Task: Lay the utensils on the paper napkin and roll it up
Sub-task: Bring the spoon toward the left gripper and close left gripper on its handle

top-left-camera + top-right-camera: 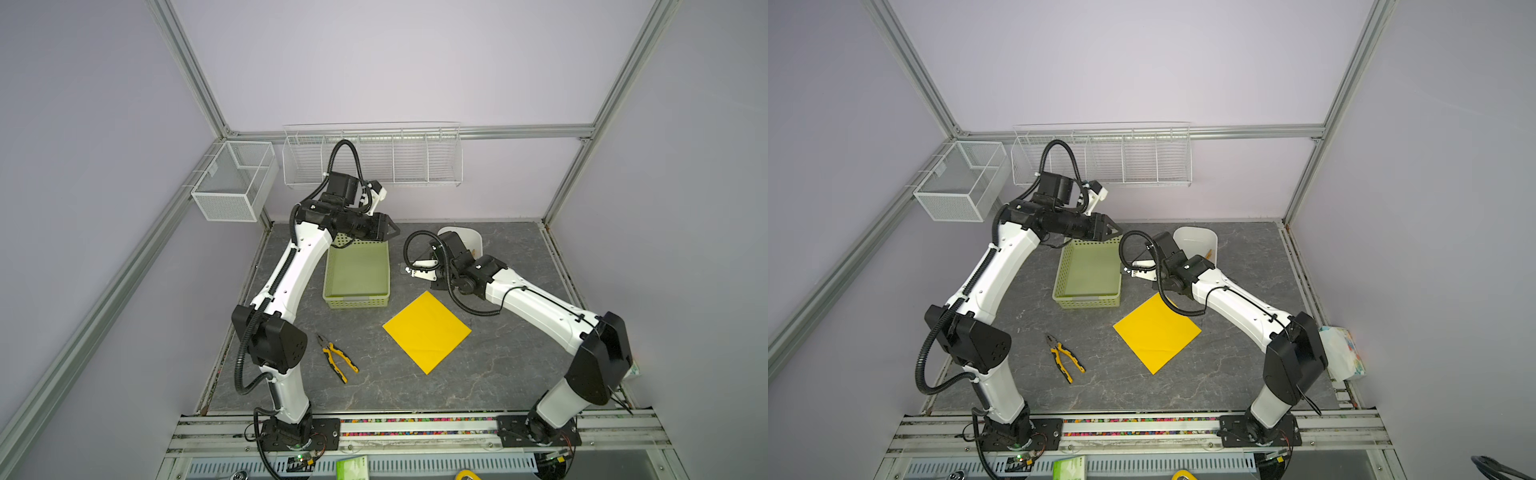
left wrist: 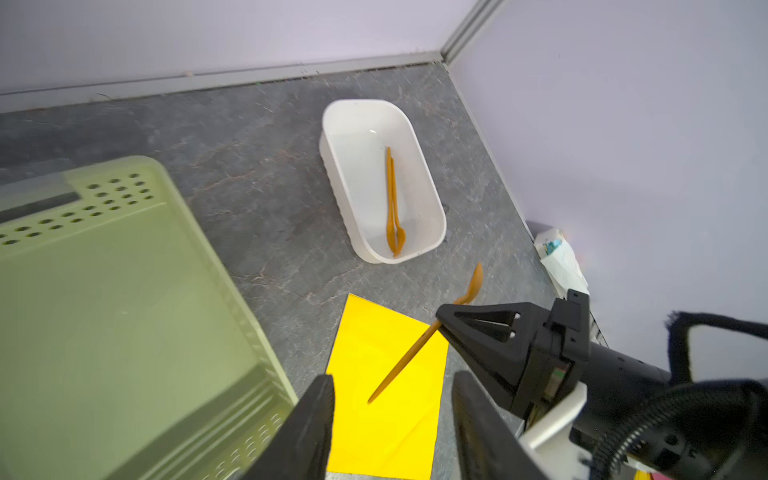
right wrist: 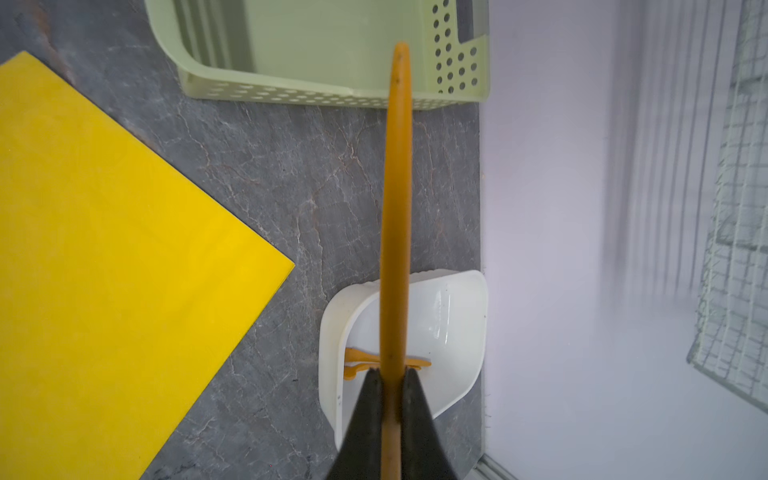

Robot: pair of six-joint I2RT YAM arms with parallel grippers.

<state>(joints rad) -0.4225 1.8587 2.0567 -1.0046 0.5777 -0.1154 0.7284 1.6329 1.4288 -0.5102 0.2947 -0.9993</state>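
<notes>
A: What worries you here?
B: The pinch. The right hand (image 2: 438, 319) is pressed together on the spoon (image 2: 409, 353) close to its bowl, so nearly the whole handle sticks out ahead of the jaws. A slim, smooth piece held that near one end could swivel in the grip, I think, and come down crooked.
A: And the paper napkin (image 1: 427, 330)?
B: It lies flat on the counter (image 1: 498, 374), nothing on it, one corner toward the white tub (image 2: 357, 174). If the handle tip goes in low it could catch that corner and push or crumple the thin sheet. Let go from too high, the spoon may bounce or slide off onto the counter.
A: Where is the spoon against the sheet?
B: Off the counter, between the tub and the napkin. In the left wrist view the handle crosses the sheet beside its upper right corner, bowl out past the edge. How high it hangs I can't tell.
A: The other arm?
B: The left hand (image 2: 392, 376) is spread and empty, above the far end of the green basket (image 1: 357, 274). If both go for the napkin together they could bump.
A: Anything left to fetch?
B: Yes, orange pieces (image 2: 392, 199) lie close together in the tub, well apart from either hand
</notes>
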